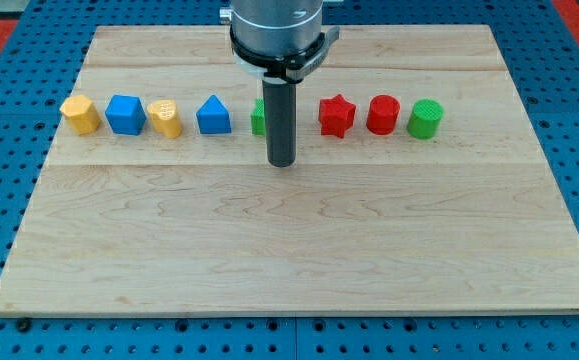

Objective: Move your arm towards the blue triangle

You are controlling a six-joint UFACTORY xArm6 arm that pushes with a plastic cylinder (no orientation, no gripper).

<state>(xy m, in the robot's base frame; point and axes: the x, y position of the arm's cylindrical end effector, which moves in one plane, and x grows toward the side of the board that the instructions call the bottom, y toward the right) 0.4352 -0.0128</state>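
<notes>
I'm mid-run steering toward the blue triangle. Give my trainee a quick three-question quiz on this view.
1. True or false: my tip touches the blue triangle.
2. Which block does the rod partly hide? A) green block B) red star C) blue cube
3. Toward which side of the view must the tip travel to reach the triangle?

Key: 1 false, it stands apart; 2 A; 3 the view's left, slightly up.

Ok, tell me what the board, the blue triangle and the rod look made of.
The board looks like pale wood: visible grain and plank seams, matte. The blue triangle seems plastic, possibly printed: uniform colour, dull sheen. The rod is dark and smooth, metal or plastic, I cannot tell; my tip sits to the triangle's right.
</notes>
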